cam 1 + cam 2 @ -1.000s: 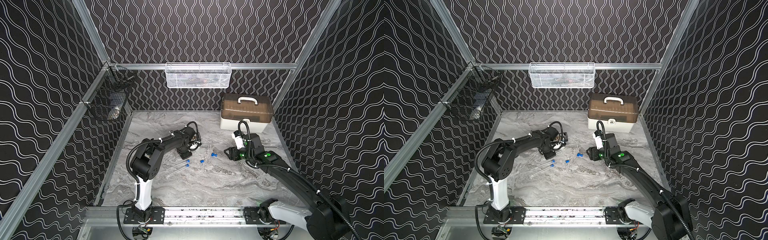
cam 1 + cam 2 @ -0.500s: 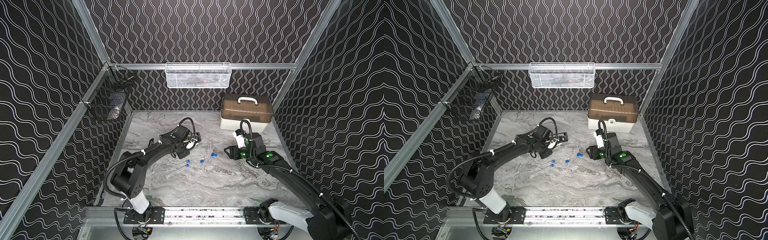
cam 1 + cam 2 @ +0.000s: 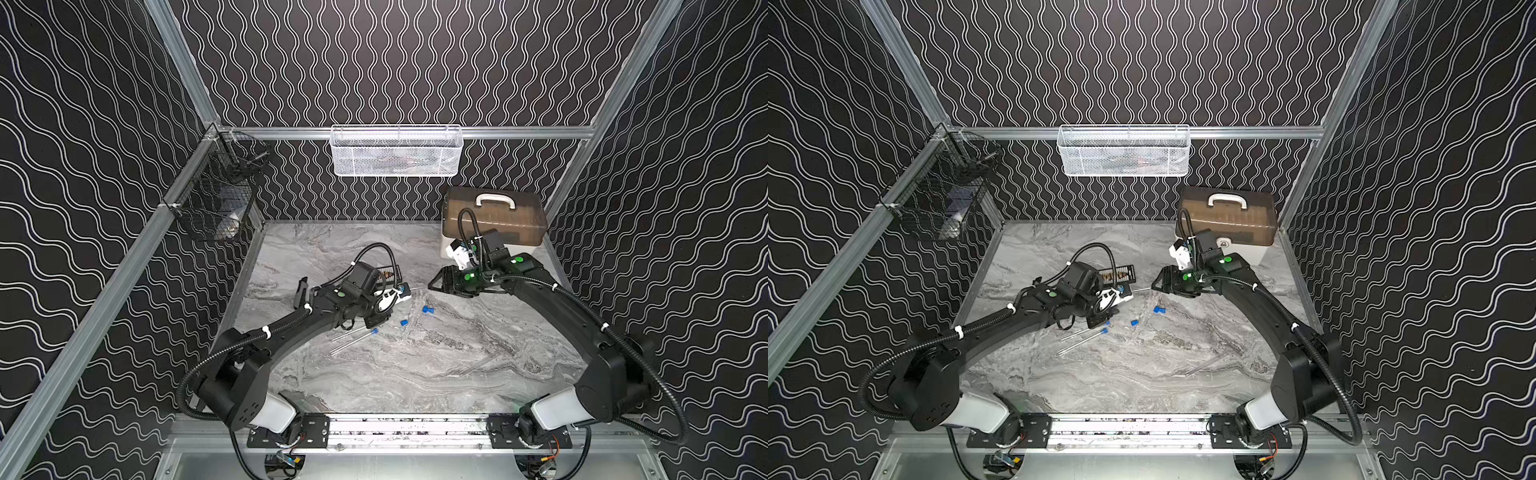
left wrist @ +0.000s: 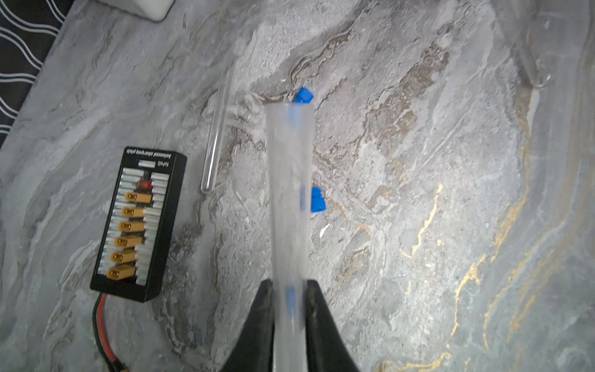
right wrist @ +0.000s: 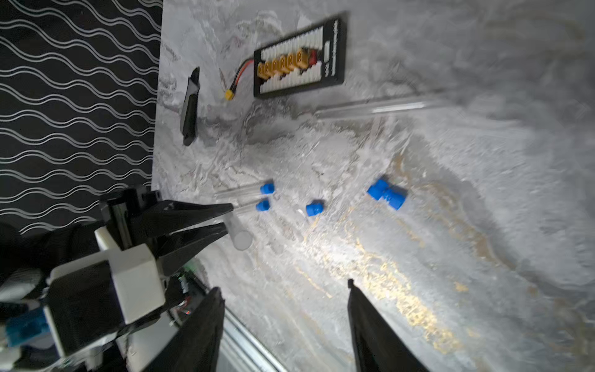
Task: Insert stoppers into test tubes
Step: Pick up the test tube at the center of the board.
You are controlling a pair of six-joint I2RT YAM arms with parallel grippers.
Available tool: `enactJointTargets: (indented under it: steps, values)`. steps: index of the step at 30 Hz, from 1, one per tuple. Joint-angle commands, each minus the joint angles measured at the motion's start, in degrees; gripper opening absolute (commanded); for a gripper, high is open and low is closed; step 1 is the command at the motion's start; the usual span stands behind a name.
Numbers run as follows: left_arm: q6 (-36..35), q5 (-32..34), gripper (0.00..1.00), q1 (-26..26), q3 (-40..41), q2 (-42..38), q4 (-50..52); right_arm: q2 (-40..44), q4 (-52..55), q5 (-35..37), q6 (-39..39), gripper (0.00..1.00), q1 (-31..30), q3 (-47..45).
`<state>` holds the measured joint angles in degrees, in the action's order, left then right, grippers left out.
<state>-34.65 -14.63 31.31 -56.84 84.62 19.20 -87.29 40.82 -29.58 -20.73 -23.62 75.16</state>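
left gripper (image 4: pixel 288 284) pinches test tube (image 4: pixel 289 180), seemingly aloft

1. We see black walls (image 3: pixel 415 62) with white wavy lines, framed by aluminium rails (image 3: pixel 519 132).
2. We see a grey marble-patterned tabletop (image 3: pixel 436 374).
3. We see a white mesh basket (image 3: pixel 353 162) on the back rail, a black wire basket (image 3: pixel 208 208) on the left rail, and a brown-lidded storage box (image 3: pixel 519 224) in the far right corner.

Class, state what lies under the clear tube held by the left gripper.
Under the held tube, gripped by the left gripper, two blue stoppers poke out on the marble table. Their covered parts show only as blue smears through the tube.
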Motion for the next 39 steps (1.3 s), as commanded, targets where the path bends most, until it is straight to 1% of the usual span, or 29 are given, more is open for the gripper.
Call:
enactJointTargets:
  steps: [1,3,6,10,15,22,23,27,39]
  values:
    - [-2.17,-3.39,0.16,0.66,-0.44,0.06,-3.11,-2.55,4.98,-7.88,-1.28,0.59,-0.08,2.65]
    - [-2.51,-4.23,0.16,1.01,-0.92,0.66,-3.11,-5.0,7.63,-10.14,0.34,0.58,-0.08,4.88]
    - [-3.13,-4.87,0.16,1.45,-1.37,1.16,-3.08,-7.7,8.72,-12.82,0.94,0.57,-0.39,6.01]
    - [-3.53,-5.74,0.16,1.5,-1.64,1.16,-3.3,-10.14,10.24,-12.82,1.75,0.53,-0.66,7.3]
    - [-3.32,-6.02,0.16,1.48,-1.9,1.68,-2.77,-12.39,10.8,-14.26,1.92,0.46,-1.71,8.82]
    - [-2.88,-5.63,0.16,1.48,-2.1,1.71,-2.85,-14.03,11.36,-13.07,2.08,0.37,-2.14,9.71]
    - [-2.81,-5.59,0.16,1.47,-2.03,1.56,-3.06,-14.12,11.34,-13.0,1.97,0.36,-3.51,9.82]
    - [-2.96,-5.02,0.16,1.5,-2.12,1.66,-2.6,-14.54,11.0,-12.87,1.57,0.32,-4.13,9.97]
    - [-2.51,-4.88,0.15,1.47,-1.64,0.99,-2.5,-15.65,10.44,-12.25,0.82,0.23,-5.74,10.0]
